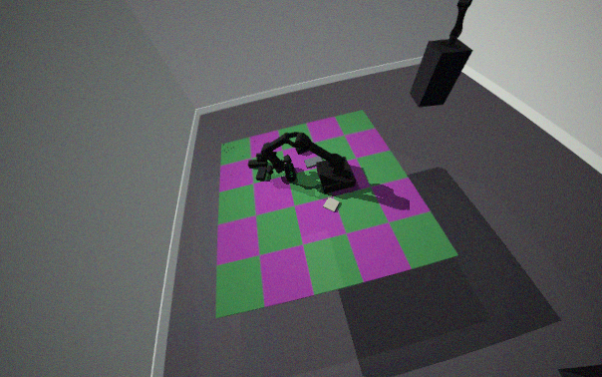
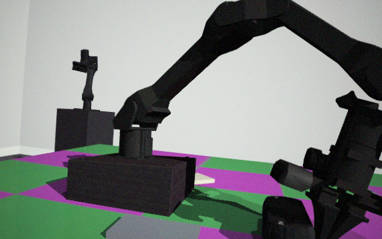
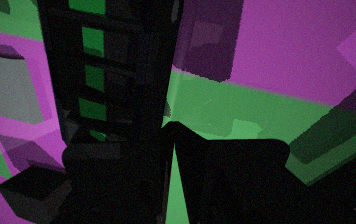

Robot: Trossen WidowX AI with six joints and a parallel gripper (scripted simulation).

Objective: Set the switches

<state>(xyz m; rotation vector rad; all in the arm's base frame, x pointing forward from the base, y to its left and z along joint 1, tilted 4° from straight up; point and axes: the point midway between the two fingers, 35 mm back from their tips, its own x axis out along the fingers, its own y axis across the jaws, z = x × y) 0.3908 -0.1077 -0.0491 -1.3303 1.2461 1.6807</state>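
The dark grey controller unit [image 1: 290, 170] [image 2: 286, 218] [image 3: 152, 55] is on the checkered bench, switch side up. In the wrist view its row of rockers runs down the left side, with several green ends showing on the row's left. Dim light hides which ends are pressed. The label is out of sight. My gripper [image 3: 173, 126] is shut and empty, close beside the unit's near end, and the left finger covers part of that end in the wrist view. Touching or apart, I cannot tell. In the exterior view the fingertips run out of the frame.
A grey flat plate [image 1: 313, 163] [image 2: 152, 227] [image 3: 19, 92] lies between the unit and the arm's base box [image 1: 335, 177] [image 2: 120, 186]. A cream block [image 1: 331, 203] [image 2: 205, 179] lies beyond the box. A second arm stands on a far pedestal [image 1: 439, 75] [image 2: 73, 129].
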